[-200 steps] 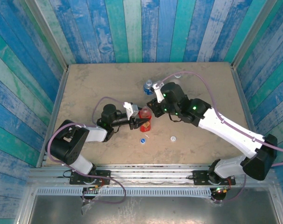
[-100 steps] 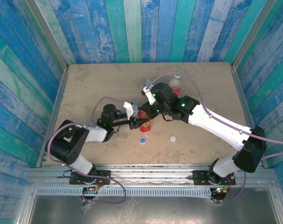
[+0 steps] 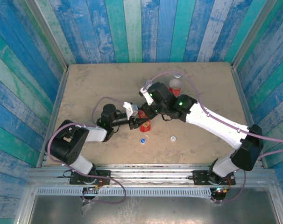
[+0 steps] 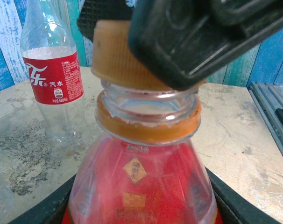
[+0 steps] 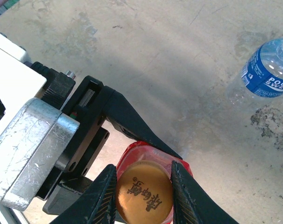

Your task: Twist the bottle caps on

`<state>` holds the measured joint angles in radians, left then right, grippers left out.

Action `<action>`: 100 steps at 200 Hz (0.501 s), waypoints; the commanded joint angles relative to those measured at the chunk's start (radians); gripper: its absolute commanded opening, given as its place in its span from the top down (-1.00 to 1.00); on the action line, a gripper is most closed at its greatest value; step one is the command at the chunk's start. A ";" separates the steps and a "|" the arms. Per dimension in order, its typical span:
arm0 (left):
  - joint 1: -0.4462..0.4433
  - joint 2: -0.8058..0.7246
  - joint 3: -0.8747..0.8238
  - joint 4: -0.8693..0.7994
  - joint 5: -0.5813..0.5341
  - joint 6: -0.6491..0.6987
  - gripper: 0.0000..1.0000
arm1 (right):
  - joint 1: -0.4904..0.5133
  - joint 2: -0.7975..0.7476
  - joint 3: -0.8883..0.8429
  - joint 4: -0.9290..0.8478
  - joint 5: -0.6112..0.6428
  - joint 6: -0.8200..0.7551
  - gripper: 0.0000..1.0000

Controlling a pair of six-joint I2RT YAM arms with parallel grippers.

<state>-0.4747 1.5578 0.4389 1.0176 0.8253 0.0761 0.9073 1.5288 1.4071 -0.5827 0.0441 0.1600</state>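
"Right gripper (image 5: 143,196) first: what has it got?"

"Its two fingers press in on the orange-brown cap (image 4: 114,51), one on each side, pinching it from above. The cap sits on the mouth of the red bottle (image 4: 141,186), a little tilted. The neck threads show bare below its rim, so I judge it is not wound down yet."

"And the bottle itself?"

"Upright near the middle of the table (image 3: 85,88). The left gripper (image 3: 142,123) is clamped round its body from the side, which should keep it from turning with the cap."

"The other pieces?"

"The blue cap (image 3: 143,139) lies loose on the table just in front of the red bottle. The white cap (image 3: 173,138) lies off to the right of that, apart from every bottle. The clear bottle with the red label (image 3: 175,86) stands farther back with its neck open. The short bottle with the blue label (image 5: 267,70) stands nearby, but its top is cut off by the frame edge, so I cannot see the mouth."

"So how far along are we?"

"Early, I'd say — no cap looks screwed home. The first one is seated and needs turning down square. After that the blue and white caps have to be picked up and fitted."
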 commanded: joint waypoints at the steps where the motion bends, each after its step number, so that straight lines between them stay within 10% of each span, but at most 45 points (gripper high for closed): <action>1: -0.010 0.005 -0.004 -0.030 0.001 -0.002 -0.12 | 0.027 0.024 -0.030 -0.054 -0.079 -0.006 0.40; 100: -0.010 0.013 -0.001 -0.024 0.002 -0.014 -0.10 | 0.027 -0.041 -0.116 0.019 -0.037 0.036 0.40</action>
<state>-0.4782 1.5581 0.4385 1.0229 0.8307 0.0738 0.9100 1.4567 1.2945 -0.4747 0.0444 0.1867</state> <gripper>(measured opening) 0.550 0.307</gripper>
